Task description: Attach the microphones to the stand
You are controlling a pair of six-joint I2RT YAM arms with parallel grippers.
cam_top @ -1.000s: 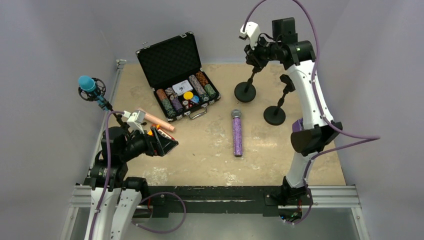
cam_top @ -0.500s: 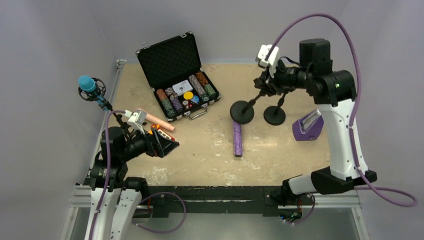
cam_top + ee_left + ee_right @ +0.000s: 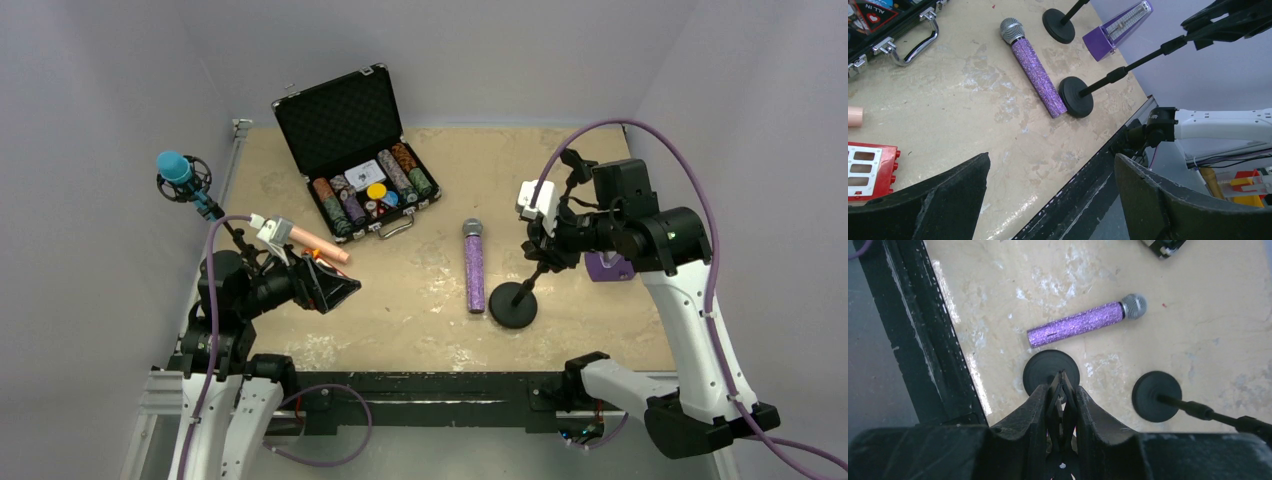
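Observation:
The glittery purple microphone (image 3: 473, 265) (image 3: 1034, 64) (image 3: 1083, 322) lies flat mid-table, silver head pointing away. My right gripper (image 3: 545, 250) (image 3: 1062, 390) is shut on the clip of a black stand, whose round base (image 3: 513, 305) (image 3: 1050, 371) is right beside the microphone's butt end. A second stand's base (image 3: 1156, 396) (image 3: 1058, 25) stands further back. The blue microphone (image 3: 178, 170) sits in a mount at the far left. The peach-pink microphone (image 3: 315, 241) lies near my left gripper (image 3: 338, 290) (image 3: 1050, 160), which is open with nothing in it.
An open black case of poker chips (image 3: 360, 150) stands at the back left. A purple metronome (image 3: 607, 267) (image 3: 1115, 32) sits on the right behind my right arm. A small red block (image 3: 870, 170) lies under my left gripper. The table's black front rail (image 3: 1088, 175) runs close by.
My right arm has carried the stand from the back right to the front middle, setting its base beside the purple microphone's butt end. The left arm has barely moved.

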